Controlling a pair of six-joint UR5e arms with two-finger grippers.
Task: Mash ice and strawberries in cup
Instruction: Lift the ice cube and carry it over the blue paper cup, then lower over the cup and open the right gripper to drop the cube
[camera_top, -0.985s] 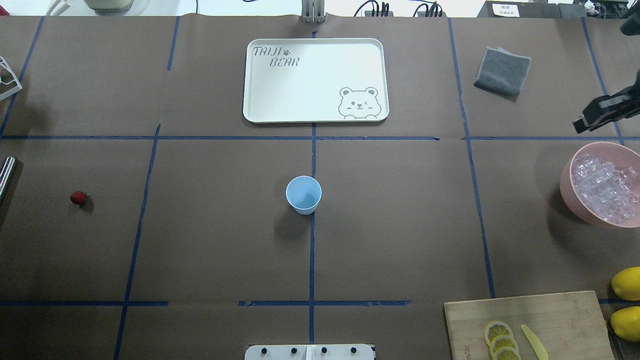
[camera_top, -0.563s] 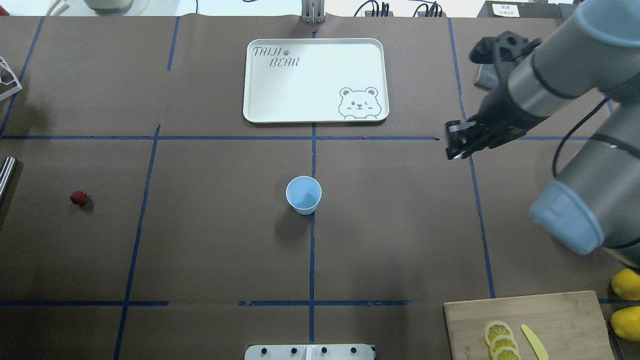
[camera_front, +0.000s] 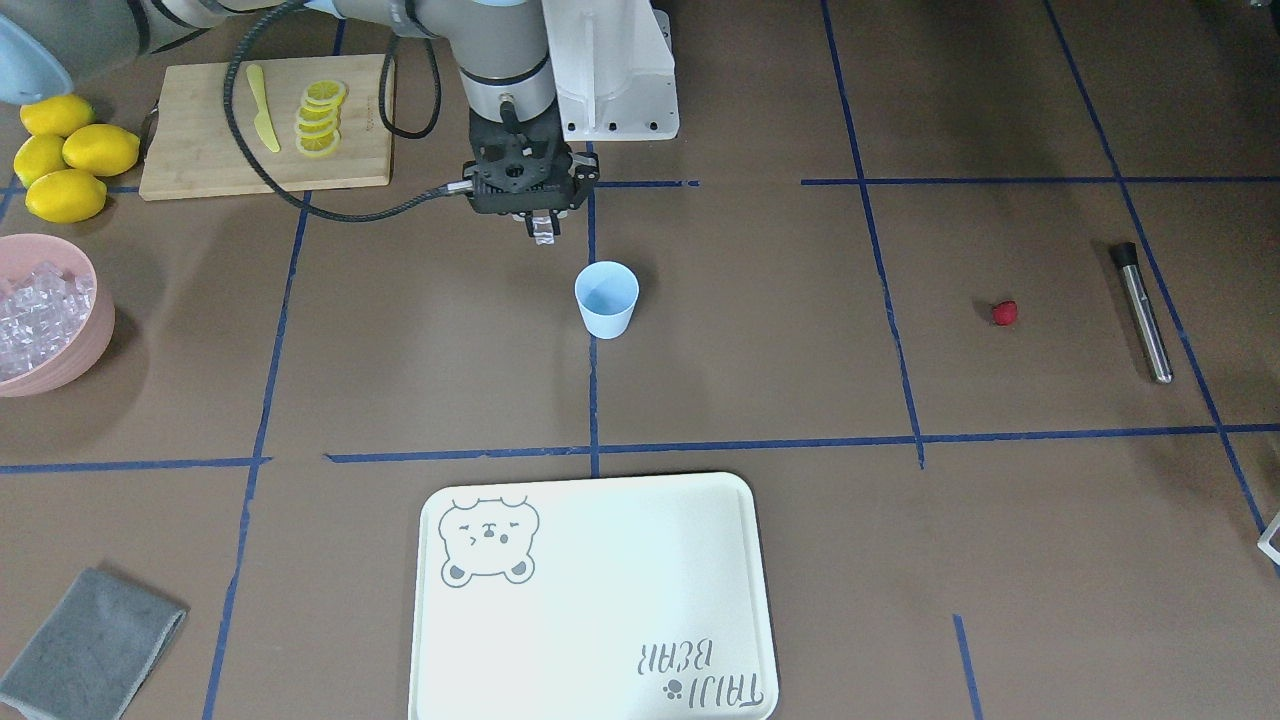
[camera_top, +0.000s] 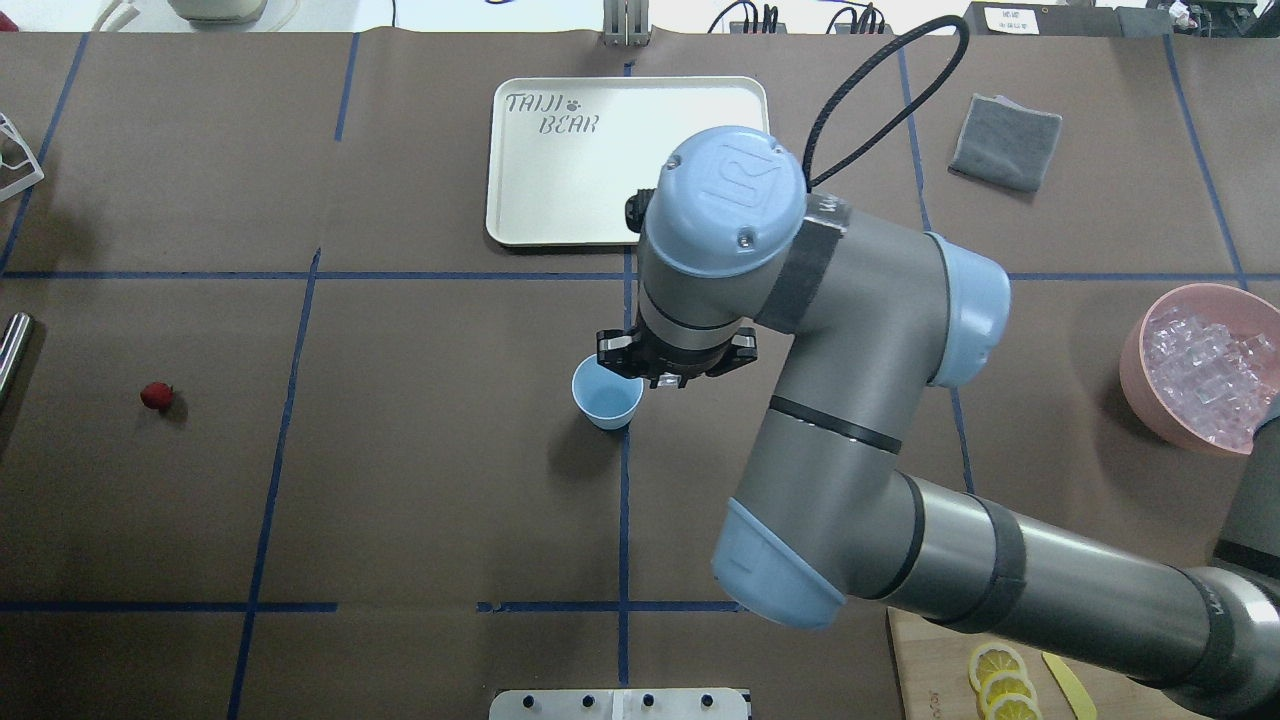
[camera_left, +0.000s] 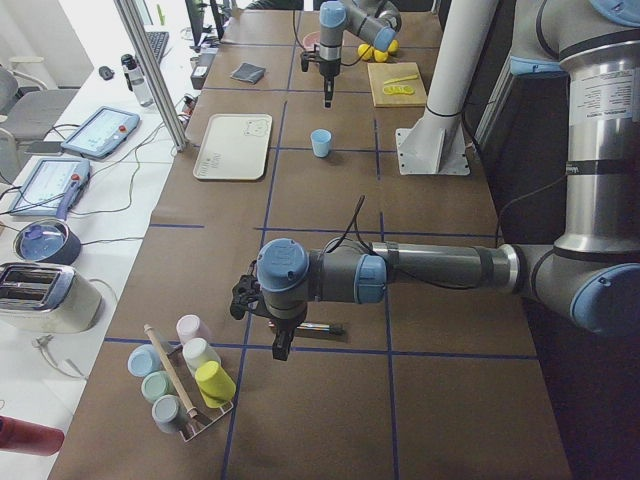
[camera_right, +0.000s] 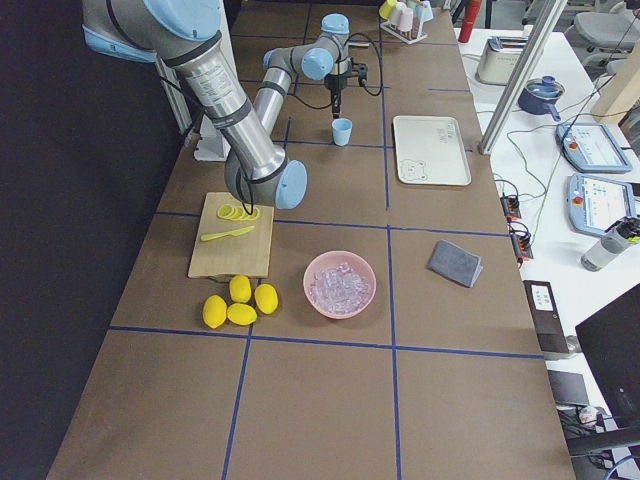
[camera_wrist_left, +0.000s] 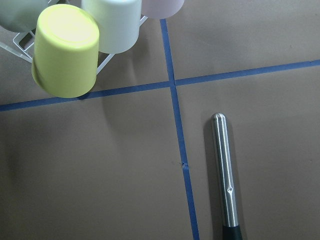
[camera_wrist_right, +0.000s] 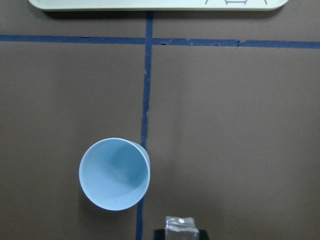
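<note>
The pale blue cup (camera_front: 606, 298) (camera_top: 603, 402) (camera_wrist_right: 114, 174) stands upright in the middle of the table and looks empty. My right gripper (camera_front: 541, 228) hangs just beside it, on the robot's side, shut on one clear ice cube (camera_wrist_right: 181, 227) (camera_front: 543, 233). More ice (camera_top: 1205, 372) fills the pink bowl (camera_front: 85, 345) at the right end. The strawberry (camera_top: 156, 396) (camera_front: 1004, 313) lies alone at the left. My left gripper (camera_left: 280, 345) hovers over the steel muddler (camera_wrist_left: 224, 172) at the far left; I cannot tell whether it is open or shut.
A white bear tray (camera_top: 560, 170) lies beyond the cup. A grey cloth (camera_top: 1004, 141) sits at the back right. A cutting board (camera_front: 215, 150) carries lemon slices and a yellow knife, with whole lemons (camera_front: 65, 165) beside it. A rack of coloured cups (camera_wrist_left: 75, 40) stands near the muddler.
My right arm swung in from the right edge near the ice bowl to the table's middle and now hangs beside the cup with an ice cube. Cup and strawberry have not moved.
</note>
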